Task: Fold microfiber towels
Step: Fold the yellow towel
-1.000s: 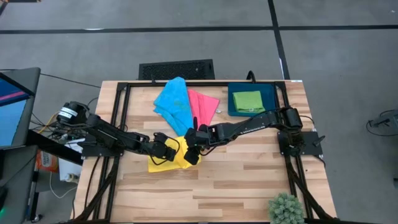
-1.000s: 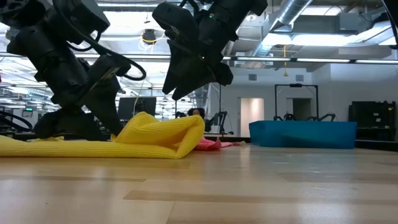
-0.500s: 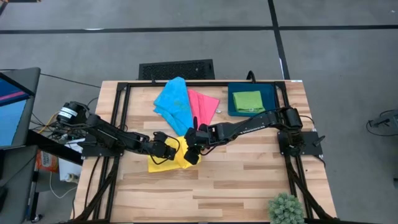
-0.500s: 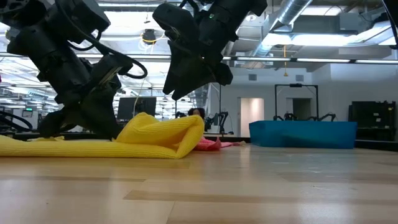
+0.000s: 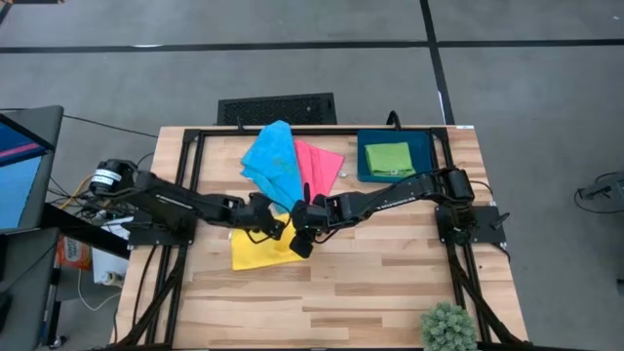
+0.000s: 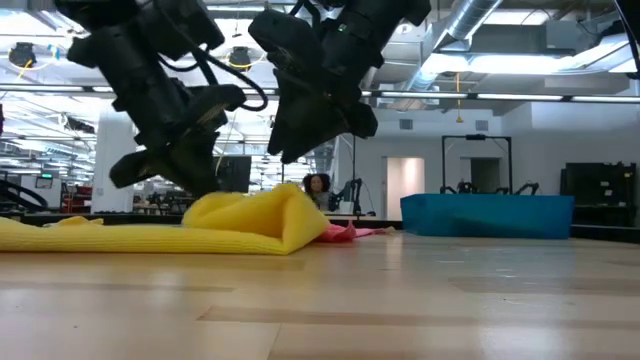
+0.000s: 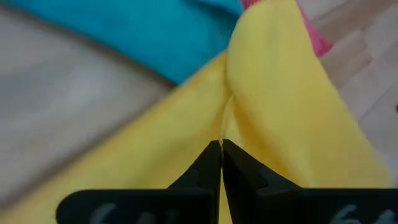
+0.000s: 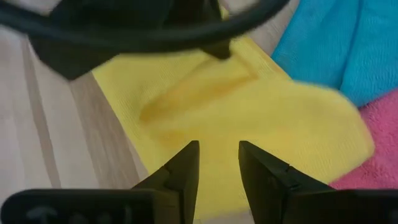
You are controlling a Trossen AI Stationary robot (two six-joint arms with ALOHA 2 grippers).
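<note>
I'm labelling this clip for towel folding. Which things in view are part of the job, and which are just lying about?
Part of the job:
- yellow towel, pinched by the shut left gripper
- right gripper, open just above it
- blue towel
- pink towel
- green towel, folded

Just lying about:
- dark blue tray under the green towel
- small plant at the table's corner

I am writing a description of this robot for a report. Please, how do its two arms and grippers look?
Both arms are black and slim, built from jointed segments, with loose black cables looping along them. The left gripper and the right gripper each end in two dark, flat fingers that taper to pointed tips. Near the left arm's base sits a round part with a white label. No other markings are readable.
</note>
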